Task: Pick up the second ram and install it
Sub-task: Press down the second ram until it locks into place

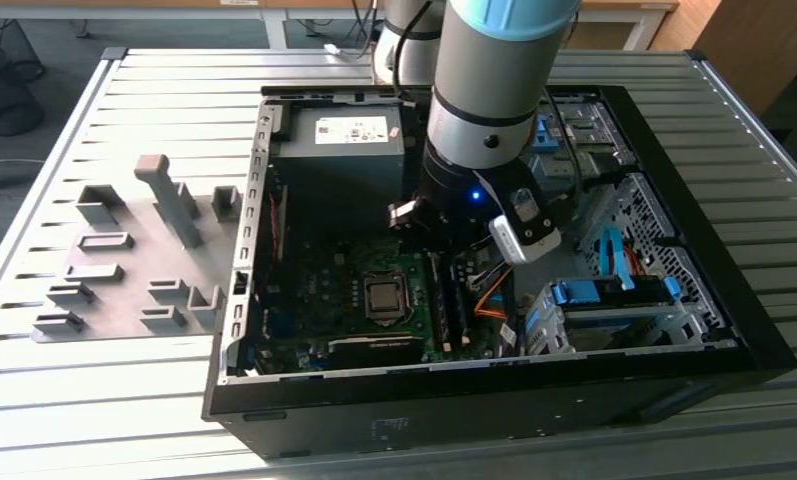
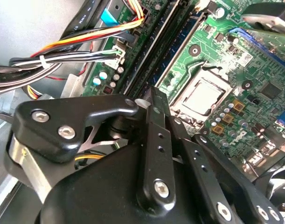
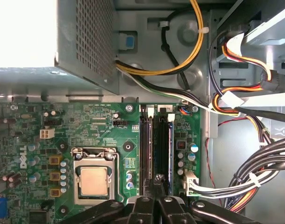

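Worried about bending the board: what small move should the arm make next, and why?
Probably a gentle, straight press down: the gripper sits right over the memory slots, in line with them, beside the processor socket. Whether a memory stick sits under it cannot be told, so keep it small.

A slatted metal table [image 1: 131,400] is lit brightly. On the exterior view's far left, a wire wastebasket [image 1: 5,75] is seen on the grey floor [image 1: 51,100]; wooden furniture [image 1: 752,45] stands far right.
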Available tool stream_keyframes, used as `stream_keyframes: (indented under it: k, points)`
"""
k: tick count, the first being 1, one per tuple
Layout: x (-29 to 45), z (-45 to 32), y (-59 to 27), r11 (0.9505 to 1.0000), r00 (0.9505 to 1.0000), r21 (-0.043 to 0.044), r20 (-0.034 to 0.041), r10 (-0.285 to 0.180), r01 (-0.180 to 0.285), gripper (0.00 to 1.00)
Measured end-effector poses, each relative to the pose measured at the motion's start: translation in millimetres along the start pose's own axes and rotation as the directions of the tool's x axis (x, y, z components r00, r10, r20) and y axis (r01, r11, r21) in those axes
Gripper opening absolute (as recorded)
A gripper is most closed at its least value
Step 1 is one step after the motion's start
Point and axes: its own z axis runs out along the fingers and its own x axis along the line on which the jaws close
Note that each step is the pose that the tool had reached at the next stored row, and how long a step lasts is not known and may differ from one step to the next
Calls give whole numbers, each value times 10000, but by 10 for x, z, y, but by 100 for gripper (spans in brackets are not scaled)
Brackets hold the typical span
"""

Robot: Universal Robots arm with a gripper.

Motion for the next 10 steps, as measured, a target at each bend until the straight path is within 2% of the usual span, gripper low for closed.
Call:
stream_keyframes:
  k: [7,10]
  points:
    - [3,5,0,10000,10000,-3,0,1,-1,11]
    - [2,57,1,10000,10000,-3,-1,-1,1,11]
